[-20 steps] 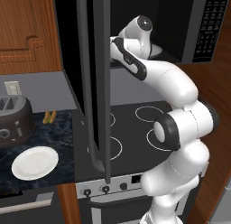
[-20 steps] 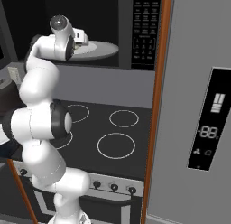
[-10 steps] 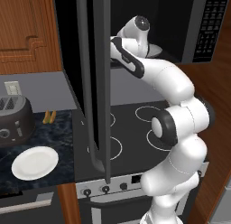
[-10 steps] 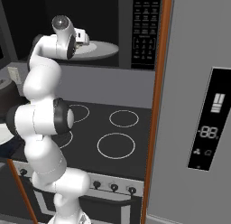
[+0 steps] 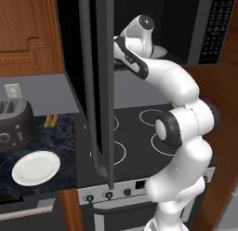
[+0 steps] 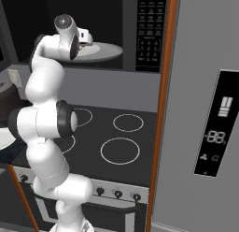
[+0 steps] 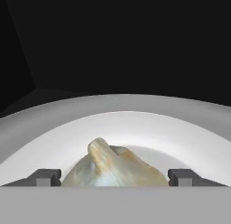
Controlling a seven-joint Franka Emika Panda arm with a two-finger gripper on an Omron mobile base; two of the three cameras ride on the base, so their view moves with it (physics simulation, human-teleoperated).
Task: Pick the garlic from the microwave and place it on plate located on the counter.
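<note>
The microwave point(image 5: 153, 25) hangs open above the stovetop point(image 6: 112, 133), its tall door point(image 5: 97, 81) swung out toward the room, and the arm reaches up into the dark cavity. Down at about 8 o'clock from the oven, in the left base view, the counter point(image 5: 56, 137) carries the plate point(image 5: 36, 167) — well apart from the hand and far below it.

Inside, the turntable dish point(image 7: 135, 123) lies under the gripper point(image 7: 115, 177). The garlic point(image 7: 113, 169) sits on that dish squarely between the two fingertips point(image 7: 45, 177), one at its 9 o'clock and one at its 3 o'clock, its pointed tip leaning toward 11 o'clock.

The jaws stand closed — no gap shows at either side of the bulb. The garlic lies dead ahead.
</note>
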